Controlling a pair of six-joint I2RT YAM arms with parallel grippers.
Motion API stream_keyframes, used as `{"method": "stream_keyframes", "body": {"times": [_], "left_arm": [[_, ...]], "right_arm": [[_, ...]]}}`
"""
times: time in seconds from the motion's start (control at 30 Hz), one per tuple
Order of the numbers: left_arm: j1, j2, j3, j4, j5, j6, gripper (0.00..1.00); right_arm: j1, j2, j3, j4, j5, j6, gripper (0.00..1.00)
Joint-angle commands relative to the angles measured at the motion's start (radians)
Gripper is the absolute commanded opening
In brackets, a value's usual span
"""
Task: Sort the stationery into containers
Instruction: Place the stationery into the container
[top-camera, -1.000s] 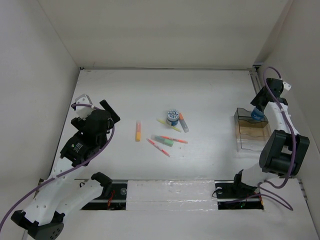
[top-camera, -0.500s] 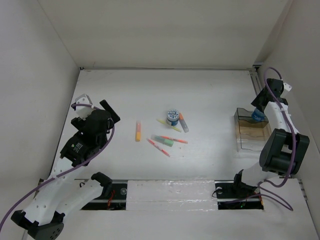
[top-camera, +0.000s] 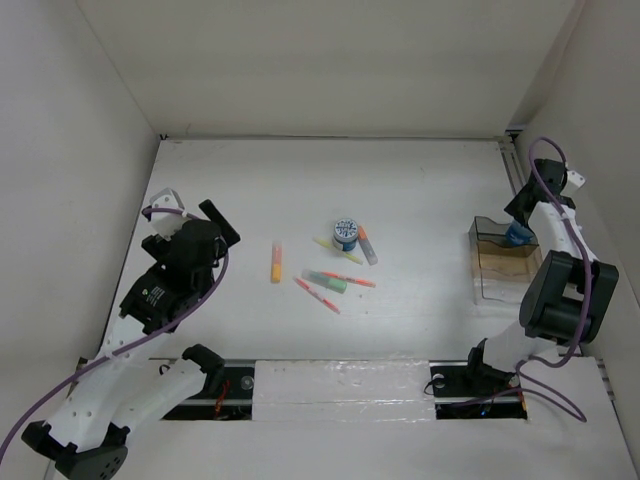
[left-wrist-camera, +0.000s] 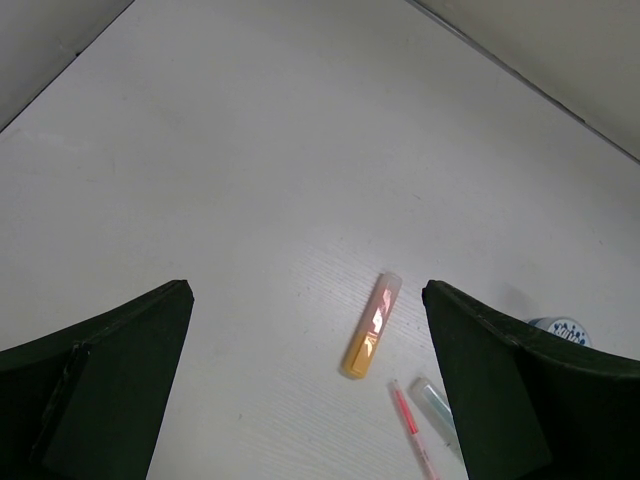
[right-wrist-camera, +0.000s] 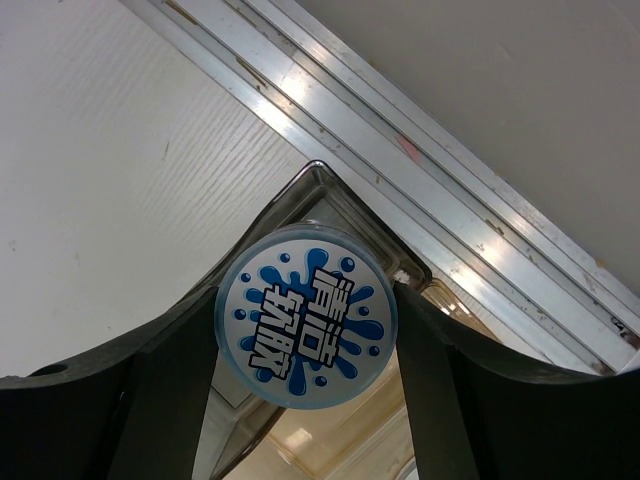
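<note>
- left pincer (top-camera: 222, 226), near-left on the desk (top-camera: 420, 190): jaws spread wide, nothing between them. Left wrist view cuts both fingers (left-wrist-camera: 100, 390) off at the bottom edge.
- orange marker (top-camera: 275, 262) lies alone, flat on the desk, ahead of the left pincer and well apart from it.
- mid-desk cluster, near part: two red pens (top-camera: 317, 295) and a green marker (top-camera: 328, 281). They are thin and small, so I cannot tell where they touch or cross.
- cluster, far part: yellow marker (top-camera: 337, 250), grey marker (top-camera: 368, 245) with an orange end, and a loose roll (top-camera: 346, 231) lying flat between them. Touching or just beside, cannot tell.
- in the left wrist view the loose roll is mostly hidden behind the right-hand finger; only a sliver of patterned rim shows.
- tray (top-camera: 476, 262) sits at the right edge of the desk, clear walls, tan bottom. The right arm covers its near right corner in the top view, and the compartments are hard to make out.
- right pincer (right-wrist-camera: 307, 300) is clamped on the held roll (right-wrist-camera: 307, 330), a finger on each side of its rim, blue-and-white printed face toward the wrist camera. The fingers are cut off at the frame bottom.
- held roll is at the tray's far corner, with the clear rim showing behind it. Whether it touches the tray floor cannot be told.
- metal rail (right-wrist-camera: 400, 160) runs along the desk edge just past the tray.
</note>
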Motion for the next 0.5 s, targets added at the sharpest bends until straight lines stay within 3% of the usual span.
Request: {"method": "stream_keyframes", "body": {"times": [0.0, 0.17, 0.27, 0.4, 0.43, 0.47], "left_arm": [[0.002, -0.014, -0.006, 0.018, -0.006, -0.001, 1.0], [0.002, -0.014, -0.006, 0.018, -0.006, 0.009, 1.0], [0.002, -0.014, -0.006, 0.018, -0.006, 0.009, 1.0], [0.002, -0.014, -0.006, 0.018, -0.006, 0.009, 1.0], [0.002, -0.014, -0.006, 0.018, -0.006, 0.009, 1.0], [0.002, -0.014, -0.006, 0.018, -0.006, 0.009, 1.0]], "right_arm": [[-0.01, 0.027, 0.048, 0.019, 0.038, 0.02, 0.0], [-0.01, 0.064, 0.059, 0.01, 0.038, 0.031, 0.01], [-0.01, 0.064, 0.059, 0.01, 0.038, 0.031, 0.29], [-0.01, 0.045, 0.059, 0.022, 0.013, 0.031, 0.49], [-0.01, 0.045, 0.059, 0.022, 0.002, 0.031, 0.98], [-0.01, 0.033, 0.059, 0.022, -0.008, 0.031, 1.0]]}}
